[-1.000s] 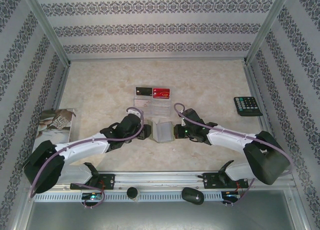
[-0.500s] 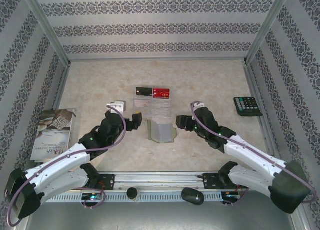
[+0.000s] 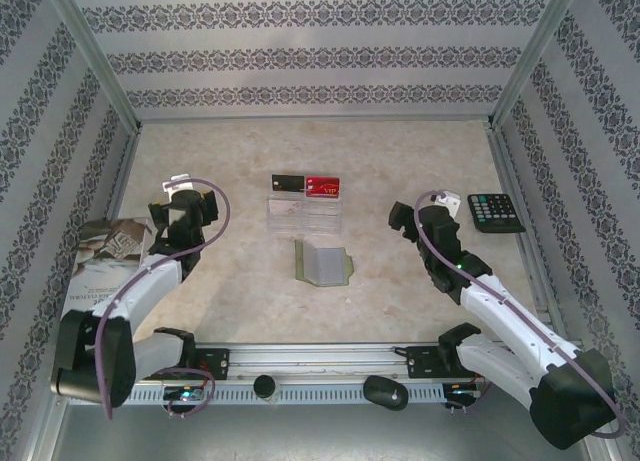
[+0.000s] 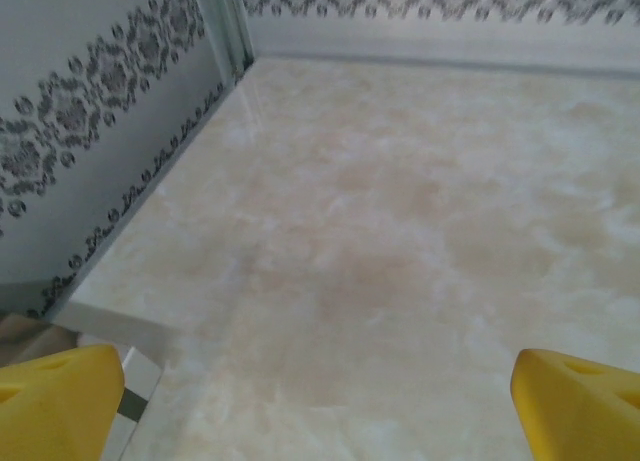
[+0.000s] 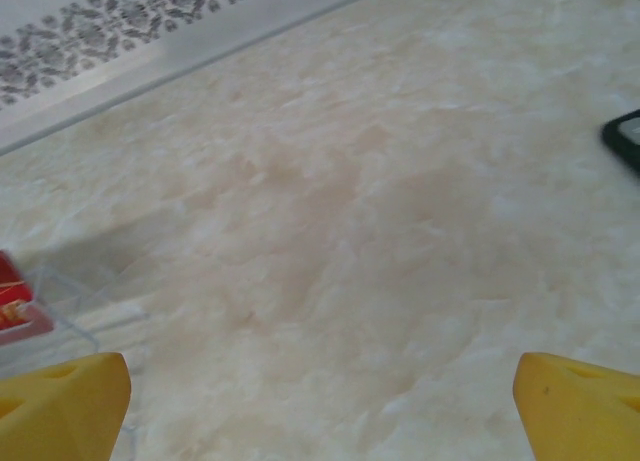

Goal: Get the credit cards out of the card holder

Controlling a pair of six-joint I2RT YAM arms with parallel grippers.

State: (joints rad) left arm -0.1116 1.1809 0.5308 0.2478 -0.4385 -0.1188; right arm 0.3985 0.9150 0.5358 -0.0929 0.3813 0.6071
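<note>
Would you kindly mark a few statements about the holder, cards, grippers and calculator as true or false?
1. The left gripper and right gripper are both open. True.
2. The red card is inside the holder. False: it lies on the table beyond the holder, beside the black card.
3. The holder lies open on the table, in neither gripper. True.
4. The calculator lies at the table's left side. False: it lies at the right side, near the right gripper.
</note>
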